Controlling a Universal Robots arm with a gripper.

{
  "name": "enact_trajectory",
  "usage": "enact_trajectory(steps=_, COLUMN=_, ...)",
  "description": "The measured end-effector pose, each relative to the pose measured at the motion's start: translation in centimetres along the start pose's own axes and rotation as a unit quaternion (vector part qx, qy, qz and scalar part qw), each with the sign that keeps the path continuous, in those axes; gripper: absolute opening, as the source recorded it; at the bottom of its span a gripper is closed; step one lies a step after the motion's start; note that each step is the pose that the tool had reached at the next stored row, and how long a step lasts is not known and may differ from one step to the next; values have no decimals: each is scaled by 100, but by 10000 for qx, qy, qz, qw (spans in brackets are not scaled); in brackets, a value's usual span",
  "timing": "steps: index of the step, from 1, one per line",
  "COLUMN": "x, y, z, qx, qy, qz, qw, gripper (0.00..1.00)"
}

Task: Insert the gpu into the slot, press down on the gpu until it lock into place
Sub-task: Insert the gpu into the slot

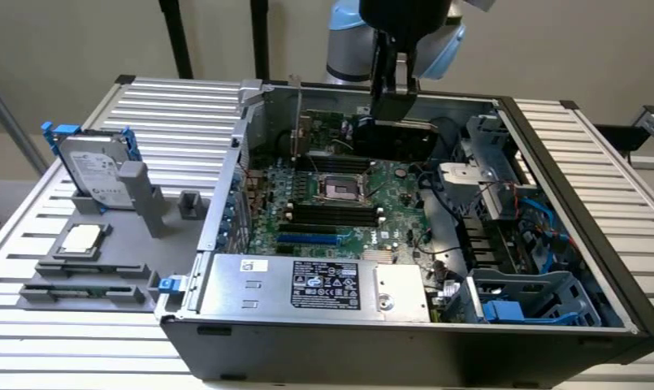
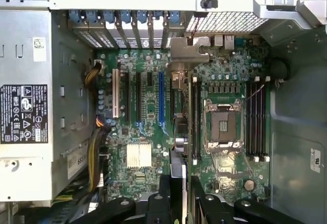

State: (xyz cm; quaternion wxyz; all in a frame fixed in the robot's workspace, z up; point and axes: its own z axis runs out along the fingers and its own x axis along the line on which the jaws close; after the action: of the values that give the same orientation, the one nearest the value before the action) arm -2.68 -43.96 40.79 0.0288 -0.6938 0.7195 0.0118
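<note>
Fingers (image 2: 164, 191) are clenched on the gpu (image 2: 179, 122), one on each flat side of it, as the wrist view shows from above. That view gives the card edge-on, with its silver bracket (image 2: 190, 50) toward the row of rear openings of the case. The card runs parallel to the blue slot (image 2: 161, 99) and appears just beside it, on the side of the CPU socket (image 2: 222, 124). The slot lies bare.

The exterior view gives the height. The gpu (image 1: 397, 140) hangs in the fingers (image 1: 394, 97) above the far part of the motherboard (image 1: 397, 183), not touching it. The slot (image 1: 307, 240) is at the near part, close to the power supply (image 1: 305, 284).

On the slot's other side, away from the card, stand a black slot (image 2: 138, 96) and a white one (image 2: 122, 94). A small silver heat sink (image 2: 139, 155) sits near their ends. Black memory slots (image 2: 258, 117) lie beyond the socket. Yellow and black cables (image 2: 94, 152) run along the board's edge by the power supply.

On the bench (image 1: 175, 106), at the exterior view's left, a hard drive (image 1: 93, 175) stands upright in a grey holder, and a chip (image 1: 80, 238) lies on another holder.

The power supply bears a black label (image 2: 23, 114) with white print and marks, which cannot be read.
</note>
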Motion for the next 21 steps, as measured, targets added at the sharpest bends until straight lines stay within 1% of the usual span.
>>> enact_trajectory(steps=5, x=9, y=44, z=60, qx=0, qy=-2, qz=0, qw=10000, gripper=26)
enact_trajectory(steps=9, x=26, y=123, z=129, qx=-1, qy=-2, qz=0, qw=10000, gripper=26)
enact_trajectory(steps=15, x=81, y=245, z=233, qx=0, qy=-2, qz=3, qw=10000, gripper=26)
enact_trajectory(steps=21, x=152, y=335, z=335, qx=0, qy=-1, qz=11, qw=10000, gripper=26)
